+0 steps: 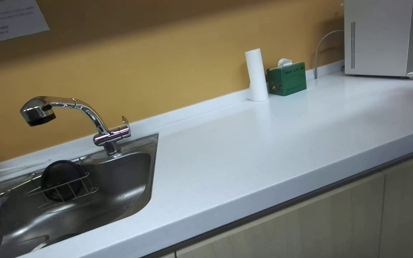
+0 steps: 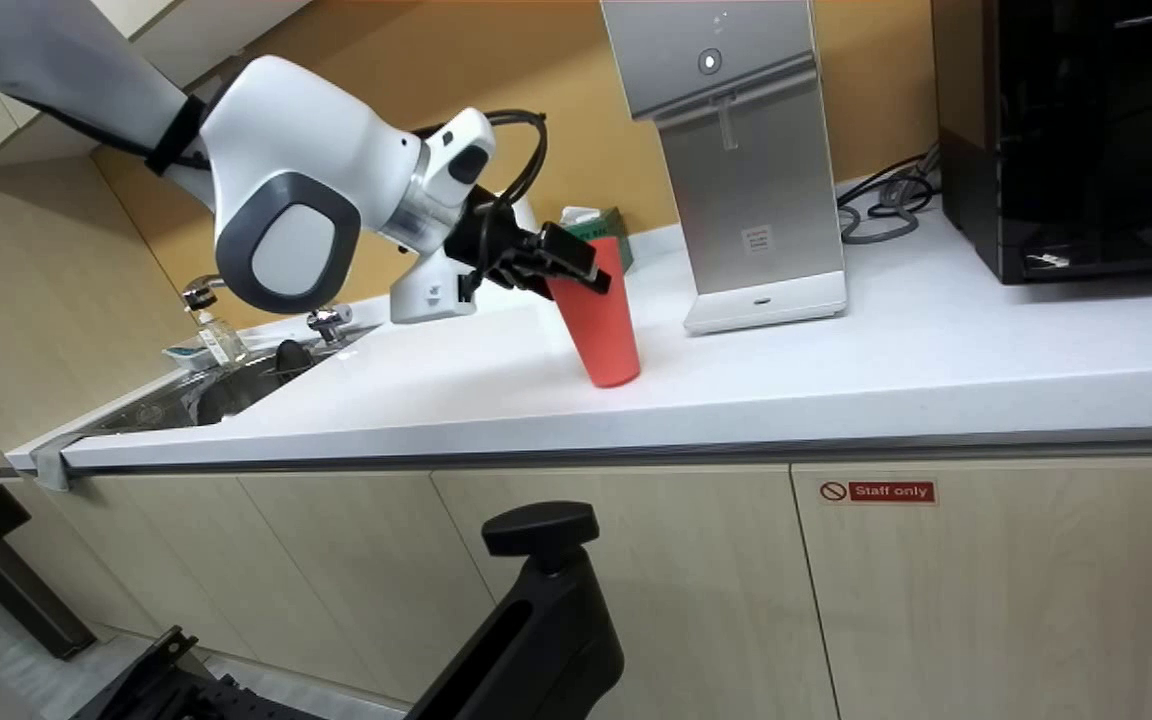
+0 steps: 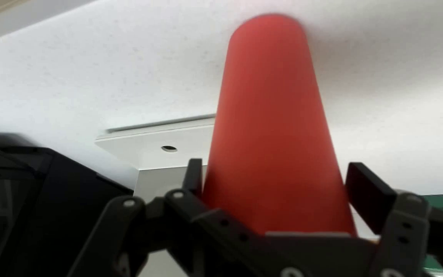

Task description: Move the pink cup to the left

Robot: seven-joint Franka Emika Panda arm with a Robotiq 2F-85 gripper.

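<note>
The pink cup [image 2: 598,325] is pinkish-red, plain and tapered. In an exterior view it stands upright on the white counter near the front edge, its upper part partly behind my gripper [image 2: 576,275]. In the wrist view the cup [image 3: 273,115] fills the middle, its narrow base toward the top of the picture. My gripper [image 3: 275,182] has one finger on each side of the cup's wide upper part. The right-hand finger looks in contact; a thin gap shows beside part of the left-hand one. Whether it grips is unclear. The rim is hidden.
A grey dispenser [image 2: 751,190] stands close beside the cup. A black appliance [image 2: 1096,140] is farther right. A green tissue box [image 1: 287,79] and a white paper roll [image 1: 256,75] stand by the wall. A steel sink [image 1: 120,179] with a tap [image 1: 95,118] is set into the counter.
</note>
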